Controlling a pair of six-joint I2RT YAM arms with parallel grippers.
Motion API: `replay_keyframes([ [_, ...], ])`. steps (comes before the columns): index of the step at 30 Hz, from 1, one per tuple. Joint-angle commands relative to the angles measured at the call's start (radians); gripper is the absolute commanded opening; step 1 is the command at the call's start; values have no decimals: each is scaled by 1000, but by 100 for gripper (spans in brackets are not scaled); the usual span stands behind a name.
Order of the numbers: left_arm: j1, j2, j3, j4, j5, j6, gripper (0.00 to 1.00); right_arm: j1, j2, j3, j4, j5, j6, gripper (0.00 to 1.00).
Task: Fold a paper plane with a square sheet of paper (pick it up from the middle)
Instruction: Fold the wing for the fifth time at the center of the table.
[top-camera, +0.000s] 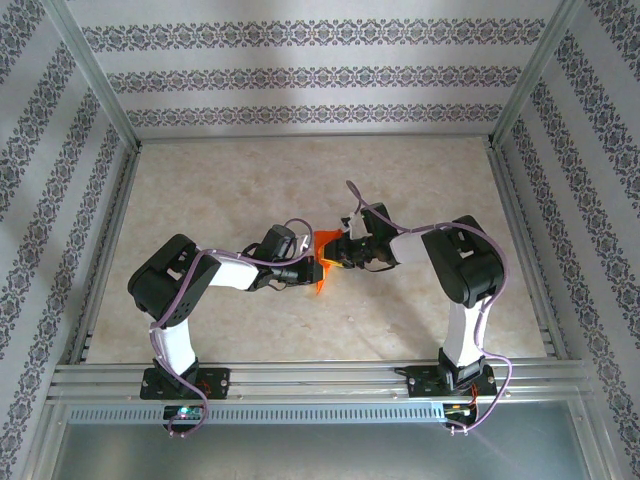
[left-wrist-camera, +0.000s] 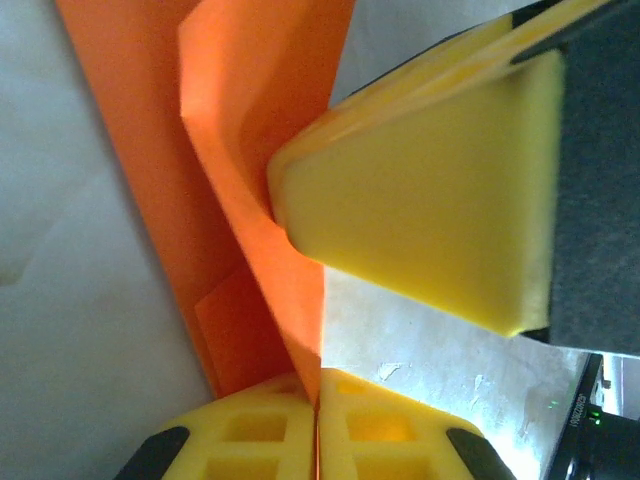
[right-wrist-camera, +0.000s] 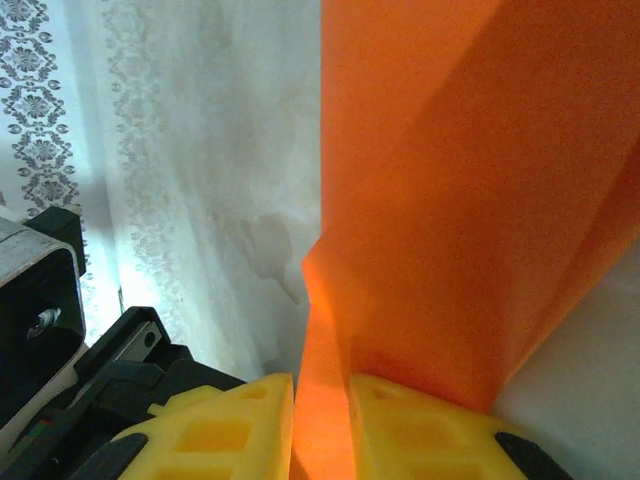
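The bright orange-red sheet of paper (top-camera: 324, 244) is partly folded into layers and held above the table's middle between both grippers. From the left, my left gripper (top-camera: 306, 272) is shut on the sheet. In the left wrist view its yellow jaws pinch a thin lower corner of the paper (left-wrist-camera: 250, 150) at the gripper (left-wrist-camera: 318, 388). My right gripper (top-camera: 338, 258) comes from the right and is only partly shut around the sheet. In the right wrist view a folded edge of the paper (right-wrist-camera: 450, 200) runs down between that gripper's (right-wrist-camera: 321, 390) jaws. A right fingertip (left-wrist-camera: 420, 220) presses against the sheet's side.
The beige table (top-camera: 230, 190) lies open around the arms, bounded by metal rails (top-camera: 300, 375) in front and patterned walls (top-camera: 300, 80) behind and at the sides. The left arm's dark body (right-wrist-camera: 60, 330) sits close beside the right jaws.
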Motion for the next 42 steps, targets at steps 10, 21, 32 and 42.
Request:
replay_keyframes([
  [10,19,76,-33,-67,-103,10,8,15,27,32,-88,12,-52,23],
  [21,23,89,-49,-47,-108,2,7,-31,-136,-67,-37,9,-64,26],
  [32,24,95,-61,-57,-141,6,6,7,-70,-54,-34,5,-55,23],
  [42,24,106,-70,-37,-142,9,6,18,-25,-25,-41,-10,-48,21],
])
